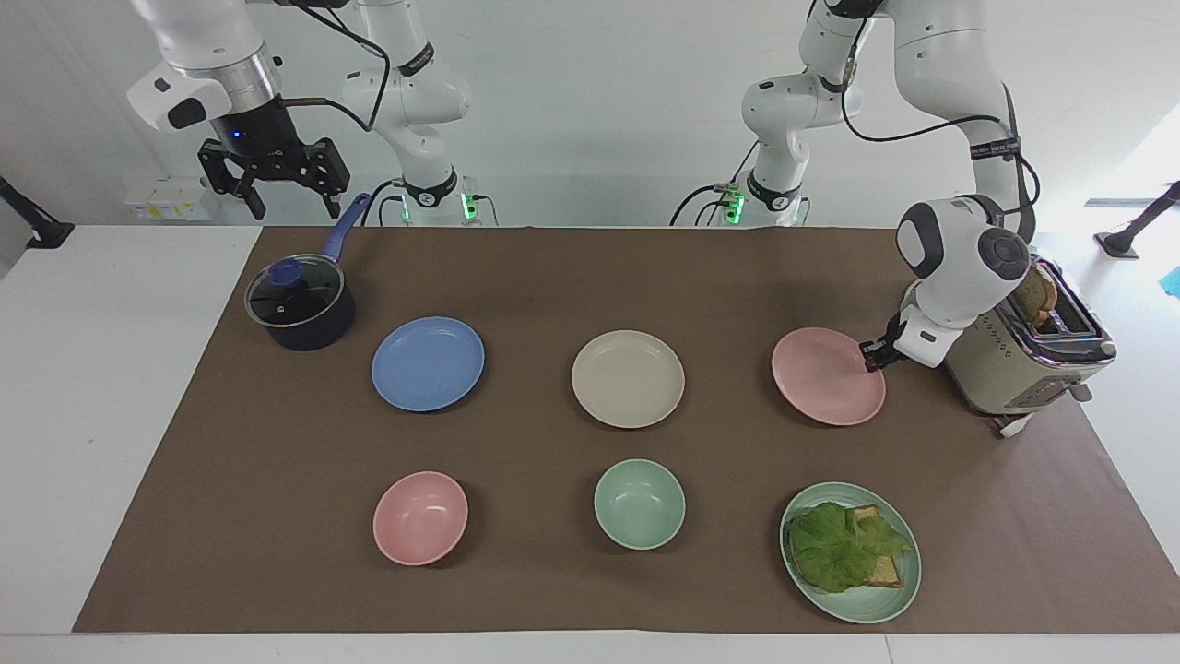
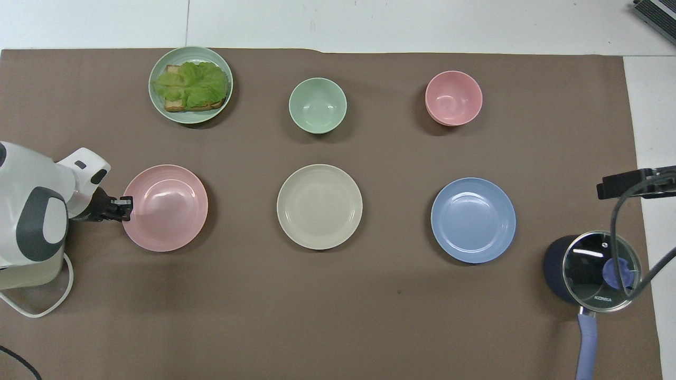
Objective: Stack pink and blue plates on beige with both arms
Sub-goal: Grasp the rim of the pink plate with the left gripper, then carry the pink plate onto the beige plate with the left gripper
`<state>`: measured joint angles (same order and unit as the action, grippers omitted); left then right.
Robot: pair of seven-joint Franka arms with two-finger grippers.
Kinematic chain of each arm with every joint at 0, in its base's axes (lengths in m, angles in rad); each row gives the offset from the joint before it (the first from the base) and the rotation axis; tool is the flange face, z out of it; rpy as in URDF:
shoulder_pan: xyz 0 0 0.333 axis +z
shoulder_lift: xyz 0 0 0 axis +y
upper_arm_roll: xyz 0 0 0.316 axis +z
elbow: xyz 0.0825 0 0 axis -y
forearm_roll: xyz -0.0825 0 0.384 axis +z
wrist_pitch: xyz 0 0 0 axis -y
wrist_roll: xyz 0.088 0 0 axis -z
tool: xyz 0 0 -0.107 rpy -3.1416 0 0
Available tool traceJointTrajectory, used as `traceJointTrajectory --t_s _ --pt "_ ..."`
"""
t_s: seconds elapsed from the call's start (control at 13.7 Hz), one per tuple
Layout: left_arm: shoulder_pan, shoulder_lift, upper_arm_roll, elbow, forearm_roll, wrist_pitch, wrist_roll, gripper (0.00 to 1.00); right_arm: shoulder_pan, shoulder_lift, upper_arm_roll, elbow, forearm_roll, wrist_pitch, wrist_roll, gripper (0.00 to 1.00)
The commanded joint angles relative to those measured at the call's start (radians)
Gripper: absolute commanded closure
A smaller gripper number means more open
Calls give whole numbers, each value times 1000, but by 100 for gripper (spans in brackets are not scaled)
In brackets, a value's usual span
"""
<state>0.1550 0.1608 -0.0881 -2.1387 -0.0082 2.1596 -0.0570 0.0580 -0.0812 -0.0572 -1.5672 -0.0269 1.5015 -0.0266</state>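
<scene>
The pink plate [image 1: 828, 376] [image 2: 166, 207] lies toward the left arm's end of the table, beside the toaster. My left gripper [image 1: 871, 355] [image 2: 124, 203] is shut on the rim of this plate that faces the toaster. In the middle of the mat sits the beige plate [image 1: 628, 378] [image 2: 319, 206], with nothing on it. The blue plate [image 1: 428, 362] [image 2: 473, 220] rests flat toward the right arm's end. My right gripper [image 1: 295, 210] hangs open and high over the table, holding nothing.
A lidded dark pot [image 1: 300, 302] stands beside the blue plate. The beige toaster [image 1: 1032, 355] is close against the left arm's wrist. Farther from the robots lie a pink bowl [image 1: 420, 516], a green bowl [image 1: 639, 503] and a green plate [image 1: 867, 609] with lettuce and bread.
</scene>
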Motion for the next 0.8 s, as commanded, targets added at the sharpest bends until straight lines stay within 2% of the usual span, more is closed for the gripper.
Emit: traceJointTrajectory --t_s 0.0,0.15,0.29,0.44,0.73 --pt "12 -20 -10 60 -34 -142 -6 100 -7 3 5 10 5 -14 5 0" --pt "3 -20 -9 153 -91 -263 -7 100 -7 3 5 10 5 -14 7 0" --pt "0 -21 -16 206 -181 -326 -14 100 -9 3 5 10 5 -14 5 0" --pt "-32 -40 -24 204 -225 -330 -69 100 -7 3 5 10 5 -14 5 0" --pt "-207 -44 -24 195 -277 -272 -213 100 -7 3 5 10 5 -14 5 0"
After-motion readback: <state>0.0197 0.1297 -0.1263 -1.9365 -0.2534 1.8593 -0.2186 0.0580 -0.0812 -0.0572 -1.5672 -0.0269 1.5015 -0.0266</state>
